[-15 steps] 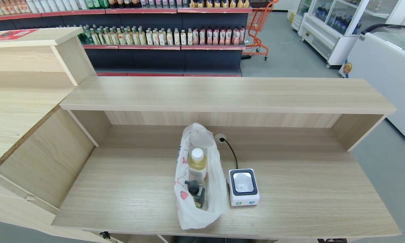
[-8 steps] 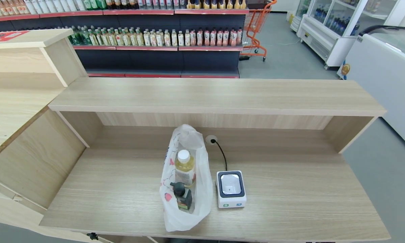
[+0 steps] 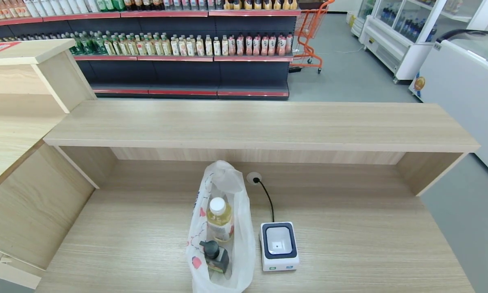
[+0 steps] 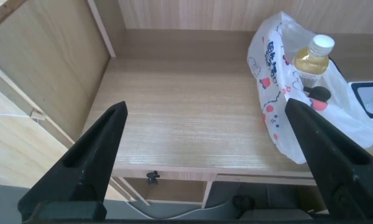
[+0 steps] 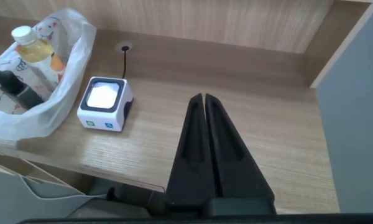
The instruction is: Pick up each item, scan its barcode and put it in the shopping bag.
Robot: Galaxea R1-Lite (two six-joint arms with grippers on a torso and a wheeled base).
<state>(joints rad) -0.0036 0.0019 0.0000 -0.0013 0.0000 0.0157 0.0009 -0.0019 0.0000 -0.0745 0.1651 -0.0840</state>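
Observation:
A white plastic shopping bag (image 3: 244,240) (image 4: 273,93) (image 5: 62,99) stands open on the wooden counter (image 3: 349,244). Inside it stand a yellow drink bottle with a white cap (image 3: 218,217) (image 4: 311,56) (image 5: 31,43) and a dark bottle with a black cap (image 3: 214,255) (image 4: 318,94) (image 5: 12,87). The white barcode scanner (image 3: 278,246) (image 5: 104,102) sits just right of the bag, its black cable running to a hole in the counter. My left gripper (image 4: 208,118) is open and empty, held back over the counter's front edge, left of the bag. My right gripper (image 5: 203,102) is shut and empty, right of the scanner.
A raised wooden shelf (image 3: 260,126) runs along the back of the counter, with side walls (image 3: 36,203) at left and right. Beyond it stand store shelves of bottles (image 3: 179,44), an orange cart (image 3: 309,32) and white freezers (image 3: 463,69).
The head view has shifted: the counter, bag and scanner now sit lower and further left in the picture. The bag, bottles and scanner themselves keep their places.

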